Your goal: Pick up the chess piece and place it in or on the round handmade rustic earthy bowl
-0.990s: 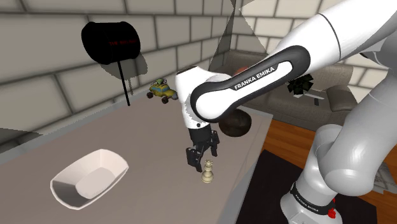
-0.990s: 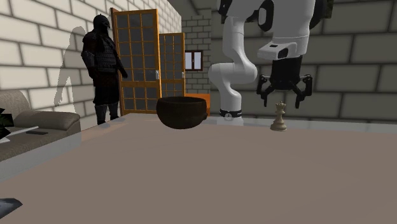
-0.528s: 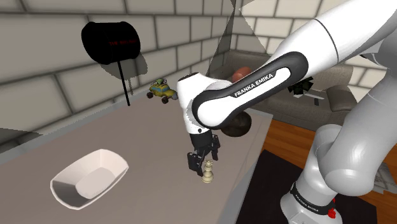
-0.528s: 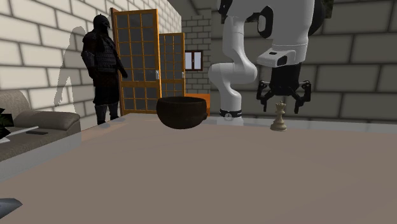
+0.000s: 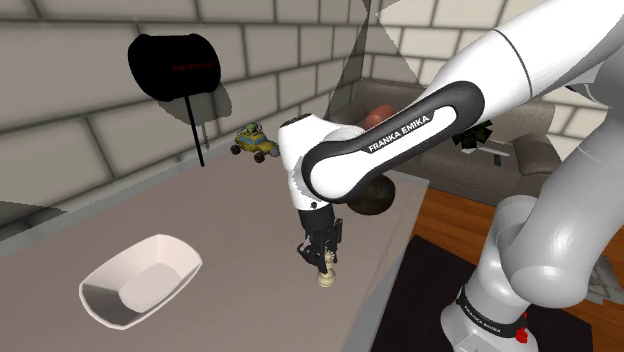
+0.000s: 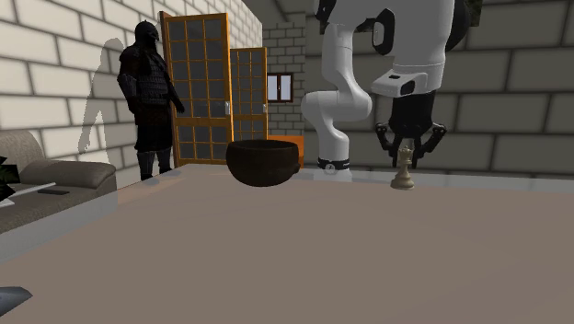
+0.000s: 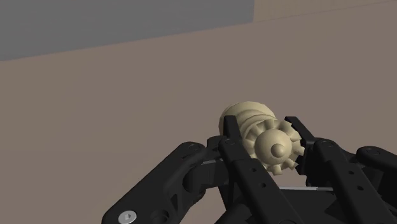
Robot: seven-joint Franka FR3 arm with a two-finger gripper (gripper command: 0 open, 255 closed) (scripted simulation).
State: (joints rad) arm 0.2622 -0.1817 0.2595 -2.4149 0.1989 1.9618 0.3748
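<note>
The cream, crowned chess piece [image 5: 326, 273] [image 6: 402, 172] [image 7: 268, 144] stands upright on its round base on the plain brown table [image 5: 190, 205] [image 6: 276, 248] [image 7: 114, 121], close to the table edge nearest the robot's stand. The all-black two-finger gripper [image 5: 323, 251] [image 6: 405, 155] [image 7: 264, 132] points straight down over it. In the wrist view the two fingers [image 7: 231, 136] are drawn in narrow and press against opposite sides of the crown, so the hand clasps the piece while its base rests on the table.

The round, dark brown bowl [image 5: 374, 198] [image 6: 264, 162] sits on the same table, well apart from the piece, toward the second exterior view's left and partly behind the arm in the shoulder view.

Further off on the table lie a white oblong dish [image 5: 138, 281] and a small green and yellow toy car [image 5: 254, 142]. Beyond the table stand a figure in dark armour [image 6: 149, 92] and orange-framed glazed doors [image 6: 196, 92].
</note>
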